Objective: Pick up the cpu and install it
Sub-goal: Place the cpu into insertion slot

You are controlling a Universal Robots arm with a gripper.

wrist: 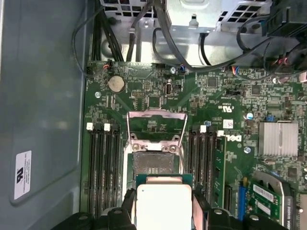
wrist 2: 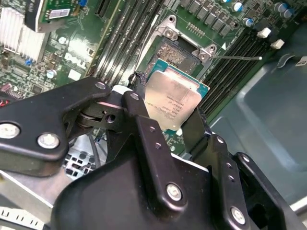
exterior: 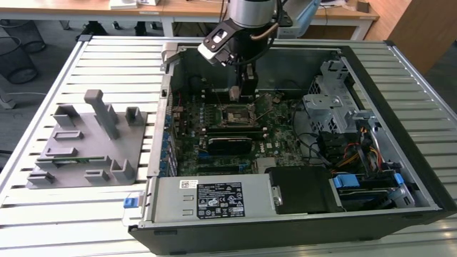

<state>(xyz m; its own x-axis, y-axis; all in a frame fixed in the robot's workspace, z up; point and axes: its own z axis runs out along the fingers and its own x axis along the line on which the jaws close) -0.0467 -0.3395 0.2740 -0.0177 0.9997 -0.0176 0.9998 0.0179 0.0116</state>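
Note:
My gripper (exterior: pixel 238 94) reaches down into the open computer case (exterior: pixel 371 69), shut on the cpu (exterior: pixel 234 94). In both wrist views the cpu (wrist 2: pixel 172 101) (wrist: pixel 164 203) is a flat square chip with a silver-grey top and green edge, clamped on two opposite sides by the black fingers (wrist 2: pixel 140 98) (wrist: pixel 128 201). It hangs above the motherboard, a little off to one side of the open socket (wrist: pixel 153 165) (wrist 2: pixel 178 51) (exterior: pixel 238 115). The socket's metal frame (wrist: pixel 156 125) is flipped up.
Memory slots (wrist: pixel 103 163) (wrist: pixel 201 158) flank the socket. A finned heatsink (wrist: pixel 280 139) and bundled cables (wrist: pixel 144 33) lie nearby. In the exterior view the power supply (exterior: pixel 207 198) and drive cage (exterior: pixel 328 101) crowd the case, and a grey fixture (exterior: pixel 85 144) stands at the exterior view's left.

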